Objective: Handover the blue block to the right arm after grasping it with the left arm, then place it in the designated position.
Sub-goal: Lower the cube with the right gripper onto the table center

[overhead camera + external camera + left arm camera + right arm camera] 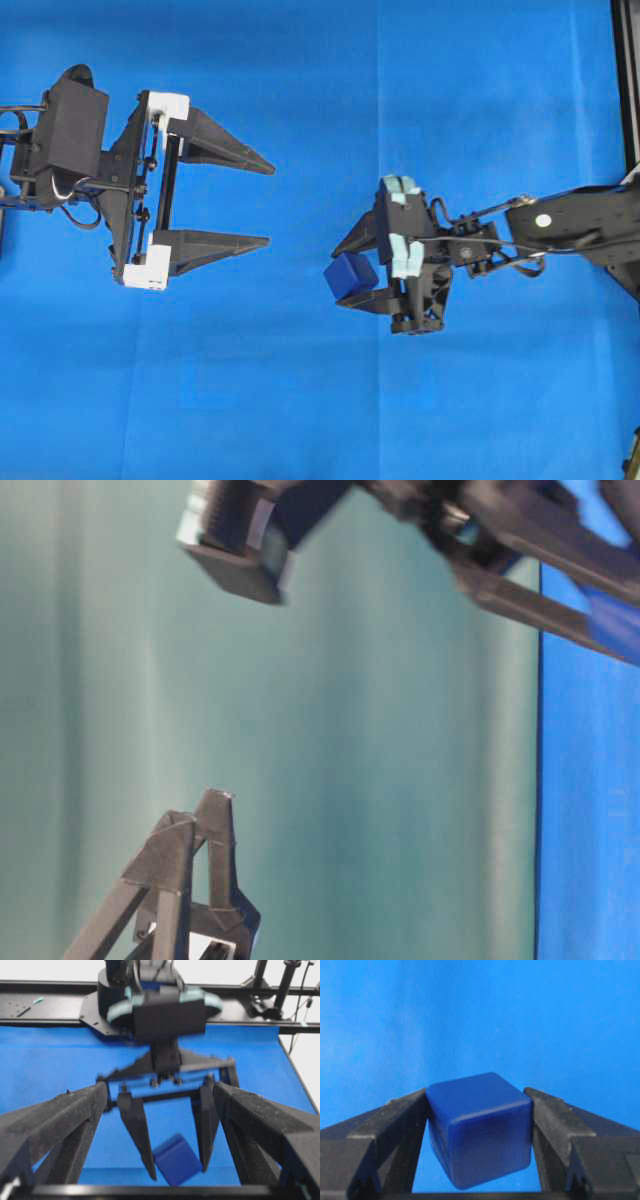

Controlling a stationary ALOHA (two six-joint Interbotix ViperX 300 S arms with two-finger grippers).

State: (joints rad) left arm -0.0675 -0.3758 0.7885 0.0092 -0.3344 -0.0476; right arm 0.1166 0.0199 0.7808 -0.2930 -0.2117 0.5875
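The blue block is a small dark-blue cube held above the blue cloth between the fingers of my right gripper, which is shut on it. The right wrist view shows the block clamped on both sides by the fingers. My left gripper, with white brackets, is wide open and empty, to the left of the block with a clear gap. In the left wrist view the block hangs tilted between the right gripper's fingers, ahead of my own open fingers.
Blue cloth covers the table. A black frame rail runs along the right edge, and a black frame stands behind the table. The table-level view is blurred and shows only arm parts.
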